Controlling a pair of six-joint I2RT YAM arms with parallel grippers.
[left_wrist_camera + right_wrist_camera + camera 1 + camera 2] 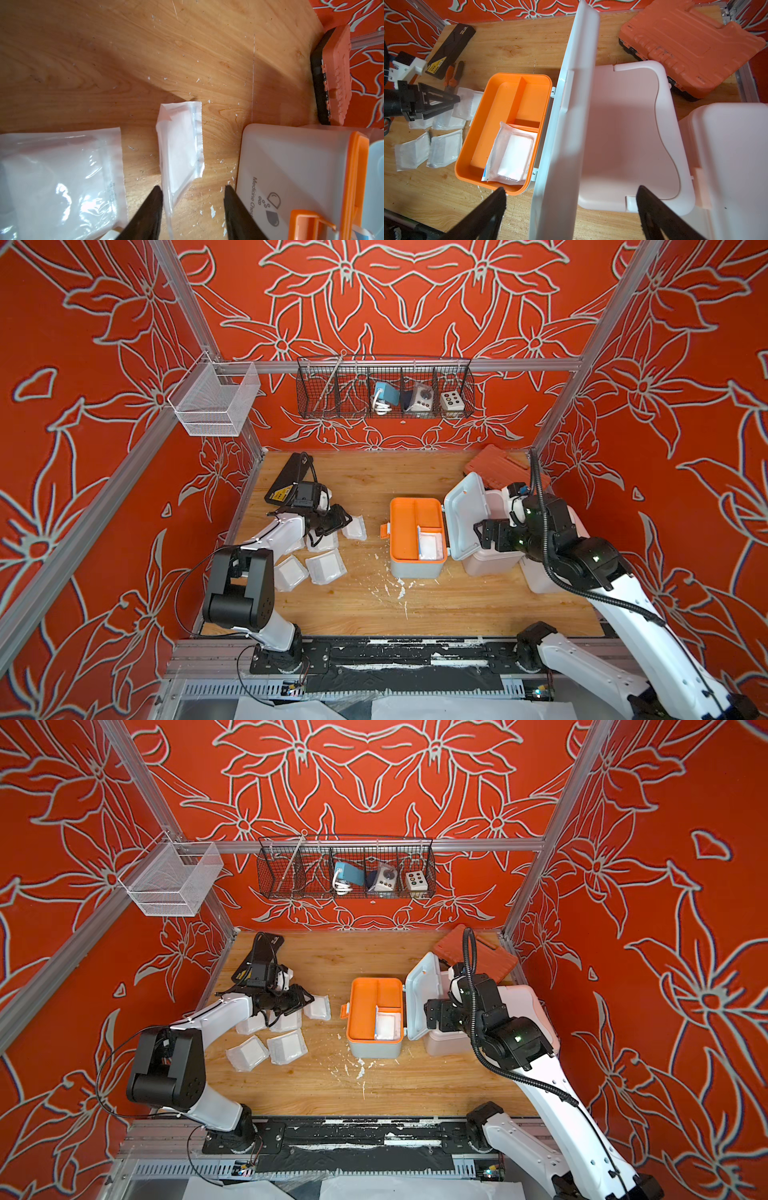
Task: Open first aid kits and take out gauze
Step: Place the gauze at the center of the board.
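Contents of wooden table (415, 614), left to right. Item: flat black case (291, 466) with yellow label, far left rear, closed, not a task item. Item: left gripper (347, 519), low over the table, fingers (149, 209) partly apart and clamped on nothing; one gauze packet (180, 141) lies in the gap, close by one finger, seemingly free. Item: loose gauze packets (326, 566), several, flat on the table beside and under that arm, some overlapping. Item: blue-grey kit (415, 570), centre, lid (465, 518) swung up and open; its orange tray (405, 526) holds one remaining packet (512, 158), tilted in the small near compartment. Handling, by estimate: very light, soft pad in a slick, crinkly clear wrapper; it should bend rather than break, and slip if pinched on the flat face. Best hold is likely the raised wrapper margin standing above the compartment wall. Item: right gripper (480, 534), fingers spread to their widest, straddling the raised lid's edge, gripping nothing. Item: pale pink kit (623, 124), closed, just behind the lid. Item: white kit (726, 155), closed, beside it. Item: ribbed orange-red tool case (498, 466), right rear corner.
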